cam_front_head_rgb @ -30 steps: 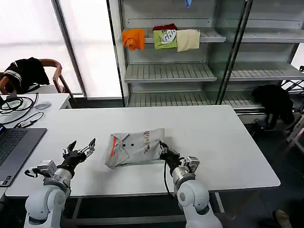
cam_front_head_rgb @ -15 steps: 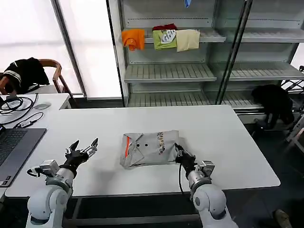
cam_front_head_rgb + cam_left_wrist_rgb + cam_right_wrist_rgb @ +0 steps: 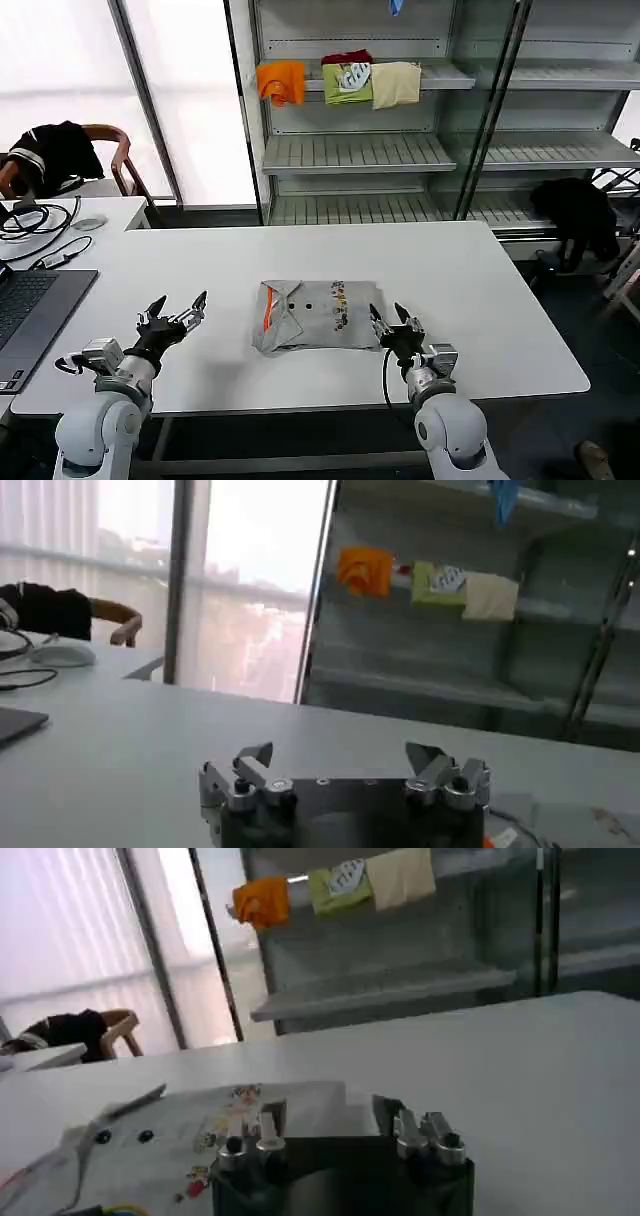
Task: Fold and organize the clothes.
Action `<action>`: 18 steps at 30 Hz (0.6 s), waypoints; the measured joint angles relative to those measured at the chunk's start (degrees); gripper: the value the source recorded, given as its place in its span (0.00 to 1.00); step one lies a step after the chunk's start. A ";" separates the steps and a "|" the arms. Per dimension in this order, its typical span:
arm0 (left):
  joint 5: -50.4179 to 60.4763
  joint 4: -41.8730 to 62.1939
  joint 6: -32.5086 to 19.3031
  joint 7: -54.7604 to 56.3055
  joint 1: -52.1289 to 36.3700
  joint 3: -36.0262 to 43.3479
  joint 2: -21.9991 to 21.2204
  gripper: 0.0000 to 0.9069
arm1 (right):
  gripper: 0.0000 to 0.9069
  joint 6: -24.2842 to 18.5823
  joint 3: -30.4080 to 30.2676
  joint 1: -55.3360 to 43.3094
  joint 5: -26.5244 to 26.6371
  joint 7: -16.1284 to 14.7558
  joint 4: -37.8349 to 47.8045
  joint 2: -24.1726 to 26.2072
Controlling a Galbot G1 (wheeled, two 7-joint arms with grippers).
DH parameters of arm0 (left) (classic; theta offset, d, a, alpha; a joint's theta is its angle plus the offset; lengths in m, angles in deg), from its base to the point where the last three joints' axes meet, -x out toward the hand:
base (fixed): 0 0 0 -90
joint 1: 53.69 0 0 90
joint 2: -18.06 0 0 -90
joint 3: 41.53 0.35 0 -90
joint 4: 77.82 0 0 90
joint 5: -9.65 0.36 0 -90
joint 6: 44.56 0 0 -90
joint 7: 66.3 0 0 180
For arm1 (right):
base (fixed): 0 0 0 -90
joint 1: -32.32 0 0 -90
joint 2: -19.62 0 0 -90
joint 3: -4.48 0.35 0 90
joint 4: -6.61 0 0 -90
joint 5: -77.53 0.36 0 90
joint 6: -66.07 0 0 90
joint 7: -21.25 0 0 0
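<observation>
The shirt lies folded on the counter; my right end effector sits open beside it, my left end effector open, empty, well apart; shelving it seems left.

Bright daylight enters through the overexposed window at far left, washing out detail there. The white table reflects evenly, with soft shadows under the folded shirt. Wrist views appear hazy, with backgrounds softly blurred.
</observation>
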 measured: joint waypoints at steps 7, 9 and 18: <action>0.03 -0.17 0.00 -0.02 0.57 0.04 -0.08 1.00 | 1.00 -2.22 1.82 0.04 -9.10 -0.99 0.08 0.57; 0.01 -0.43 -0.01 -0.16 0.86 0.00 -0.12 1.00 | 1.00 -2.89 2.55 -0.01 -12.06 -1.14 0.07 1.02; 0.07 -0.83 -1.20 -0.76 2.44 -0.41 0.10 1.00 | 1.00 -4.77 5.46 0.53 -22.05 -3.10 -1.50 3.59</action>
